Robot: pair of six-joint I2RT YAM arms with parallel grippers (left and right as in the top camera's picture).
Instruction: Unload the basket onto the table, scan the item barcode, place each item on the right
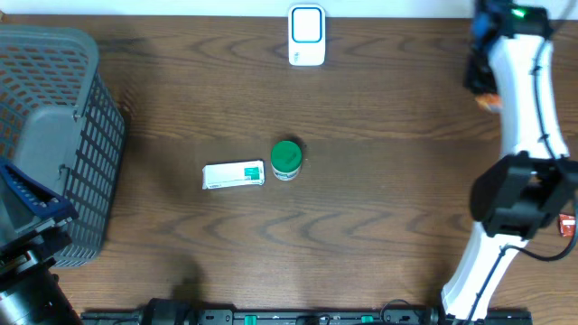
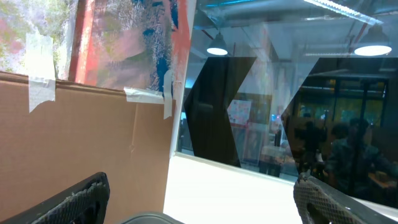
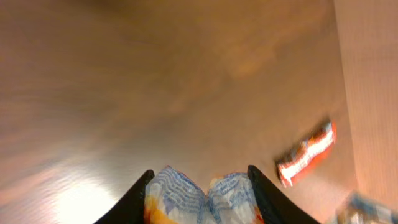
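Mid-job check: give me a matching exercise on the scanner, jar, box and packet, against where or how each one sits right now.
Things:
1 scanner
2 jar
3 box
4 packet

Places or states:
a held in the right gripper
b lying flat, just left of the jar
c upright, green lid, mid-table
d top middle of the overhead view

Pairs: 1-d, 2-c, 3-b, 4-a

table [image 1: 388, 208]: brown woodgrain | basket [image 1: 95, 126], left: grey lattice | jar lid [image 1: 287, 155], centre: green | box [image 1: 234, 174]: white-green | scanner [image 1: 307, 36]: white-blue | packet [image 3: 199, 196]: white, blue print
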